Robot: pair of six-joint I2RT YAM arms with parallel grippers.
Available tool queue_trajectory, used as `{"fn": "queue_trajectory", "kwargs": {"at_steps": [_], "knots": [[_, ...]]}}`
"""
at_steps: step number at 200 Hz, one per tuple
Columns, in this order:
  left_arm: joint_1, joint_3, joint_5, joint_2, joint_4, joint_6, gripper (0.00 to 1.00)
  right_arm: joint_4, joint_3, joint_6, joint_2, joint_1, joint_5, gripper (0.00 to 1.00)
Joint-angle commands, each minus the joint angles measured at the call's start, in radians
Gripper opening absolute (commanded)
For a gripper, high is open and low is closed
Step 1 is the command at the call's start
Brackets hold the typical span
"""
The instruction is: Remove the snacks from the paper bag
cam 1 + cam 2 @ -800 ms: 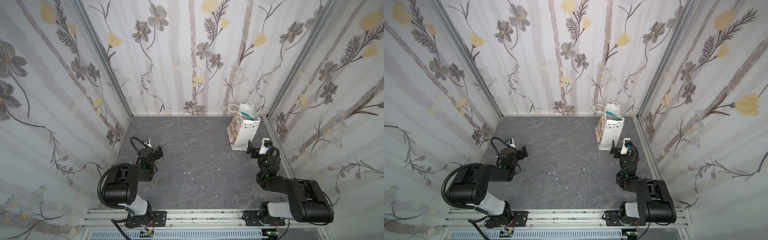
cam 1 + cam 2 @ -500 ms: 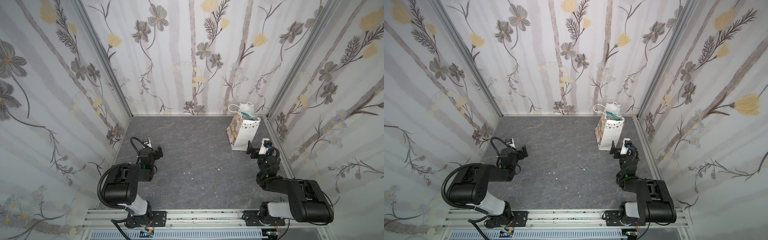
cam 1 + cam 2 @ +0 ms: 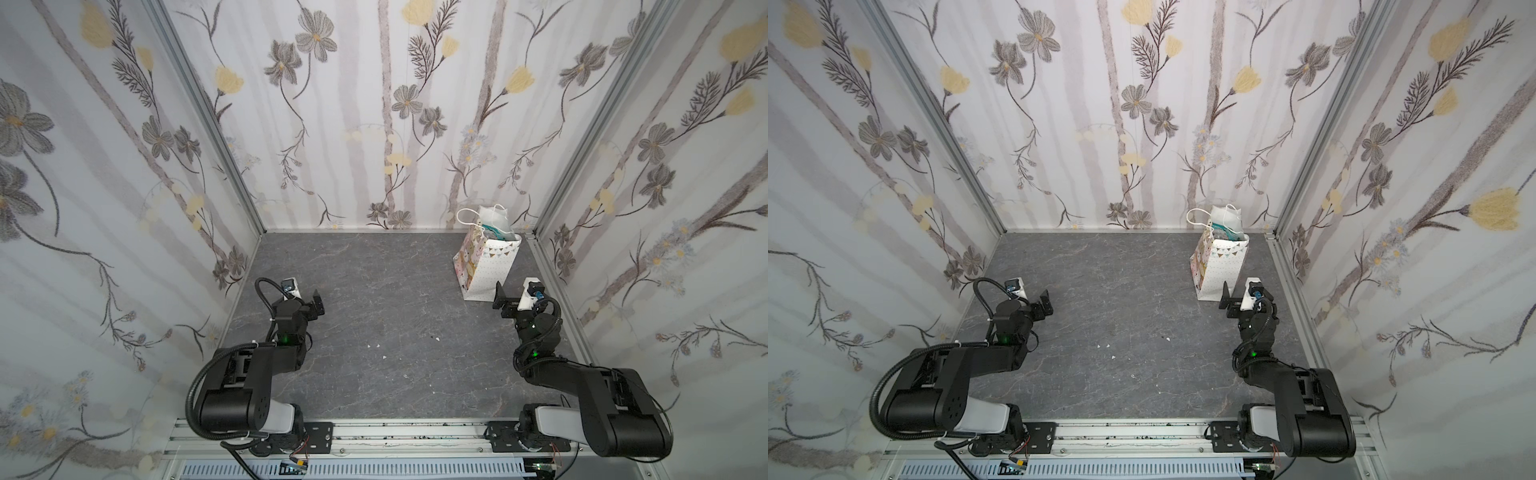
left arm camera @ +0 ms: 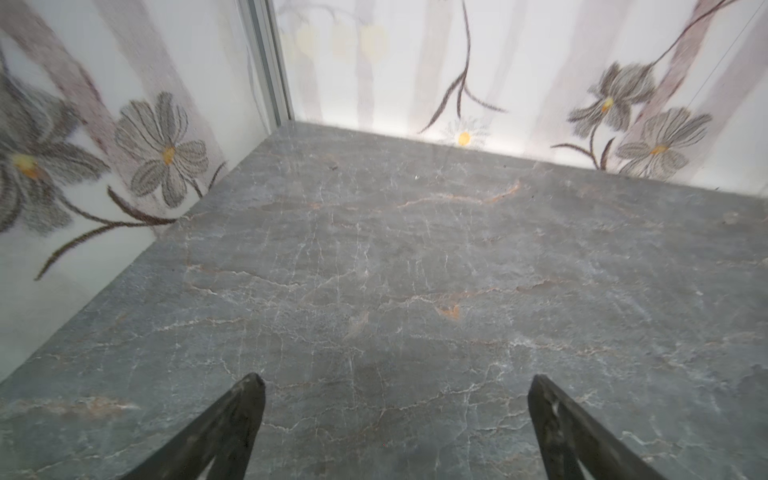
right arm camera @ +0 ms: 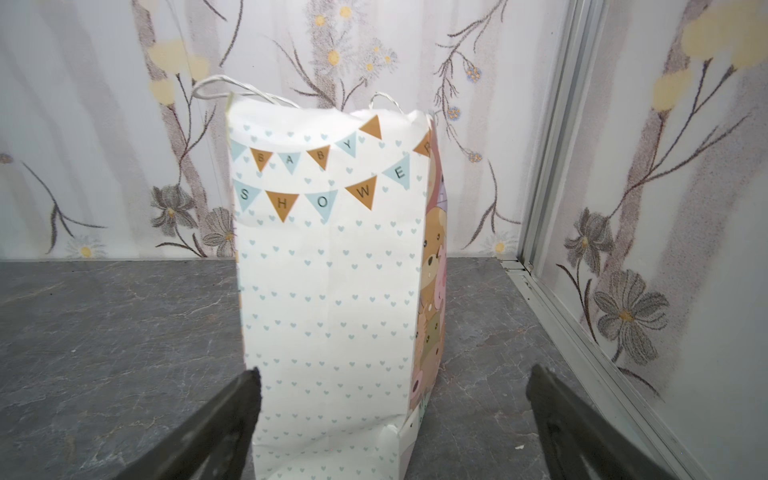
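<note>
Nothing moved — one paper bag (image 3: 488, 270).

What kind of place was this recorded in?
Probably a purpose-built robot test booth: floral wallpaper panels and aluminium posts box in a stone-look tabletop, and the left arm and right arm sit bolted to a front rail.

Grey veined surface (image 3: 374, 286); a few white specks (image 3: 378, 345) near its middle; flowered walls (image 3: 353, 104) along three edges.

snacks (image 3: 497, 233) mostly hidden, deep in paper bag (image 3: 492, 270)
</note>
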Motion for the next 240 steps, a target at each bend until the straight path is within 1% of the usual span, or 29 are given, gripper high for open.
{"fn": "queue_trajectory", "kwargs": {"at_steps": [1,11,26,34,45,62,78,96,120,152,168,183,197,204,209,213,226,240], "knots": [[-0.013,0.001,-0.033,-0.187,-0.096,-0.032,1.0,-0.251,0.069,0.045,-0.134,0.008,0.014,1.0],[-0.014,0.019,0.009,-0.292,-0.157,-0.075,1.0,-0.427,0.128,0.113,-0.203,0.008,0.034,1.0],[-0.022,0.077,0.096,-0.408,-0.287,-0.175,1.0,-0.617,0.2,0.206,-0.287,0.01,0.047,1.0],[-0.032,0.12,0.145,-0.459,-0.367,-0.224,1.0,-0.717,0.25,0.254,-0.317,0.01,0.052,1.0],[-0.057,0.19,0.197,-0.512,-0.494,-0.272,1.0,-0.892,0.344,0.282,-0.335,0.01,0.046,1.0],[-0.124,0.302,0.21,-0.56,-0.68,-0.337,1.0,-1.125,0.514,0.294,-0.302,0.007,0.029,1.0],[-0.208,0.412,0.161,-0.549,-0.837,-0.44,1.0,-1.293,0.702,0.292,-0.223,-0.006,-0.008,1.0],[-0.318,0.533,0.138,-0.48,-0.956,-0.518,1.0,-1.43,0.894,0.294,-0.097,-0.034,-0.036,1.0],[-0.453,0.649,0.138,-0.35,-1.005,-0.59,1.0,-1.542,1.126,0.286,0.104,-0.08,-0.051,0.99],[-0.582,0.818,0.165,-0.166,-1.007,-0.641,0.91,-1.642,1.395,0.263,0.363,-0.109,-0.074,0.98],[-0.642,0.934,0.139,-0.054,-1.044,-0.649,0.88,-1.706,1.533,0.253,0.479,-0.12,-0.094,0.95],[-0.683,1.042,0.097,0.04,-1.089,-0.647,0.87,-1.78,1.659,0.243,0.586,-0.123,-0.113,0.88],[-0.702,1.12,0.085,0.108,-1.112,-0.651,0.87,-1.828,1.743,0.242,0.669,-0.124,-0.138,0.83],[-0.71,1.144,0.076,0.136,-1.113,-0.653,0.86,-1.849,1.772,0.243,0.702,-0.124,-0.151,0.8],[-0.713,1.145,0.07,0.154,-1.113,-0.656,0.85,-1.86,1.789,0.243,0.722,-0.125,-0.158,0.8],[-0.716,1.179,0.065,0.166,-1.112,-0.657,0.85,-1.869,1.801,0.24,0.738,-0.125,-0.163,0.8],[-0.721,1.218,0.061,0.205,-1.119,-0.66,0.83,-1.895,1.837,0.23,0.781,-0.125,-0.182,0.78],[-0.727,1.276,0.071,0.253,-1.15,-0.654,0.83,-1.936,1.879,0.226,0.825,-0.125,-0.178,0.73]]}}
